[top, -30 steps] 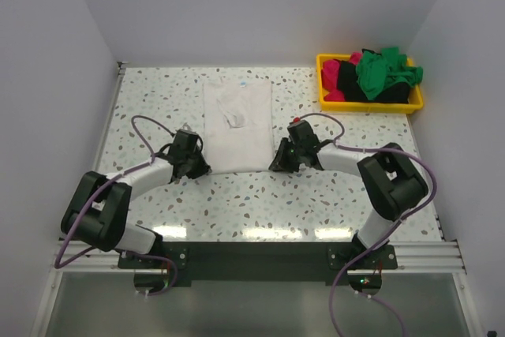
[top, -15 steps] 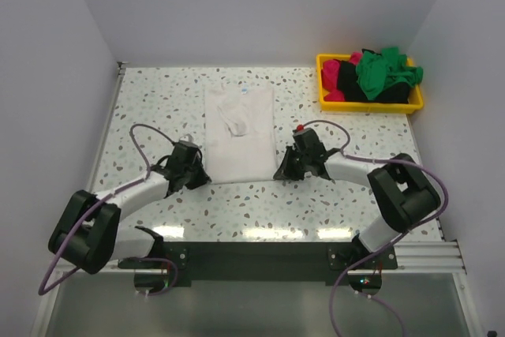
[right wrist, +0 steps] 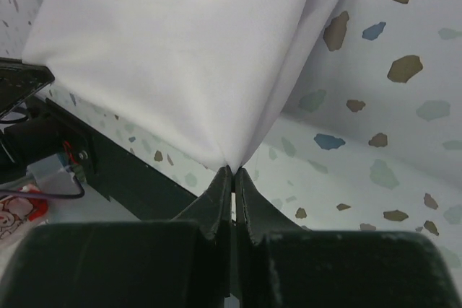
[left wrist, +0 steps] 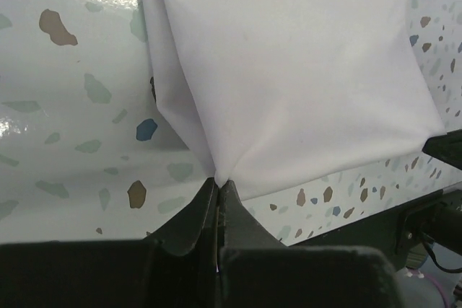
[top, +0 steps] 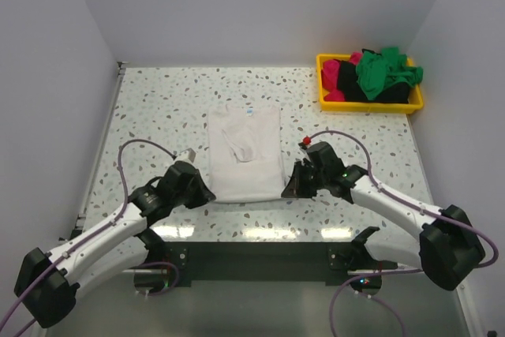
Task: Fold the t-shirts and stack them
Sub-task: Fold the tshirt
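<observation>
Top external shows me the white t-shirt (top: 245, 154) lying partly on the table (top: 158, 108) in a narrow rectangle, collar away from the arms and raised hem close to the table's near edge. A loose flap (top: 239, 141), probably a sleeve, lies on top of it. The left end effector (top: 207, 193) is clamped on the hem's left corner and the right end effector (top: 290, 190) on its right corner. Both wrist views show the jaws closed with only a small peak of cloth caught between the tips.

That thin bite is my main worry. If I lift or pull sharply, one corner could slide out, and the shirt would hang from a single arm and collapse out of shape.

The second risk is uneven motion. If one arm leads the other while carrying the hem toward the collar, the fold will land skewed. The loose flap could also be swept sideways and bunch under the new layer.

Third, the hem is held very near the table's edge, so any further pull toward the bases could drag cloth off it.

The green shirt (top: 383, 73), magenta shirt (top: 335, 76) and black shirt (top: 379, 96) are heaped in the yellow bin (top: 371, 107), well apart from this work.
</observation>
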You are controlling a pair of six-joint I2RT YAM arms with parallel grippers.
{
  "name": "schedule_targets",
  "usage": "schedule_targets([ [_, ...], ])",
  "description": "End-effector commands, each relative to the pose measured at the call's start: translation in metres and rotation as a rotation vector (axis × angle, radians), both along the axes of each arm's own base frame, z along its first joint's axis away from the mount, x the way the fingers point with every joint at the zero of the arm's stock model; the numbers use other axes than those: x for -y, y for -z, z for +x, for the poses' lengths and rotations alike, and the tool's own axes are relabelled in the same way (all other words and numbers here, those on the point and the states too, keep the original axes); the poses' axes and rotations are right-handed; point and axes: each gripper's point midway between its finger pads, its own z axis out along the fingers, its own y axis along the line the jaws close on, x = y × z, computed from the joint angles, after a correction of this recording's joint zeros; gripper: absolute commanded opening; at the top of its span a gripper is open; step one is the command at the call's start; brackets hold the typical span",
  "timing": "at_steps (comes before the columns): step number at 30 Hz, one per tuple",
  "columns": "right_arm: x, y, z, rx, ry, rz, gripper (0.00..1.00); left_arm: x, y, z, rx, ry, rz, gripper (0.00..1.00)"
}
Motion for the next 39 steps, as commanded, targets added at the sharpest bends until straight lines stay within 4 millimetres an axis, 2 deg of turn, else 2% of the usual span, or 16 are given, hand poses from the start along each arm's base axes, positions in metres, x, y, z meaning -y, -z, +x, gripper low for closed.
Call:
schedule_targets([
  [1,0.007,-0.020,0.008,0.042,0.021,-0.039,0.00,0.001,-0.017,0.004,0.022,-0.019,-0.017,0.00],
  [2,0.006,-0.026,0.012,0.066,0.017,-0.043,0.00,0.003,-0.031,0.011,0.057,-0.016,-0.016,0.00],
  [4,0.003,-0.039,0.022,0.099,0.020,-0.041,0.00,-0.003,-0.039,0.021,0.077,-0.049,0.032,0.00],
  [5,0.000,-0.055,0.034,0.143,0.028,-0.040,0.00,0.000,-0.054,0.029,0.111,-0.051,0.030,0.00],
  [7,0.004,-0.059,0.041,0.149,0.039,-0.086,0.00,-0.004,-0.062,0.040,0.134,-0.080,0.071,0.00],
  [8,0.004,-0.072,0.052,0.191,0.058,-0.096,0.00,-0.003,-0.075,0.049,0.168,-0.092,0.072,0.00],
  [9,0.005,-0.074,0.056,0.191,0.061,-0.107,0.00,-0.008,-0.080,0.059,0.196,-0.129,0.103,0.00],
  [10,0.004,-0.085,0.064,0.220,0.063,-0.100,0.00,-0.006,-0.090,0.069,0.216,-0.132,0.126,0.00],
  [13,0.001,-0.099,0.079,0.255,0.063,-0.113,0.00,-0.009,-0.099,0.092,0.239,-0.169,0.187,0.00],
  [15,0.002,-0.102,0.085,0.244,0.055,-0.112,0.00,-0.011,-0.116,0.112,0.286,-0.198,0.182,0.00],
  [18,-0.001,-0.110,0.105,0.260,0.068,-0.088,0.00,-0.010,-0.126,0.135,0.308,-0.196,0.153,0.00],
  [22,-0.002,-0.114,0.132,0.272,0.096,-0.073,0.00,-0.016,-0.128,0.159,0.312,-0.221,0.164,0.00],
  [24,0.000,-0.123,0.149,0.304,0.122,-0.050,0.00,-0.019,-0.128,0.170,0.322,-0.236,0.169,0.00],
  [29,-0.001,-0.119,0.178,0.294,0.130,-0.034,0.00,-0.020,-0.141,0.198,0.361,-0.242,0.175,0.00],
  [32,-0.004,-0.120,0.193,0.292,0.144,-0.013,0.00,-0.016,-0.141,0.213,0.367,-0.230,0.166,0.00],
  [39,-0.002,-0.119,0.226,0.302,0.182,0.003,0.00,-0.011,-0.117,0.250,0.325,-0.196,0.143,0.00],
])
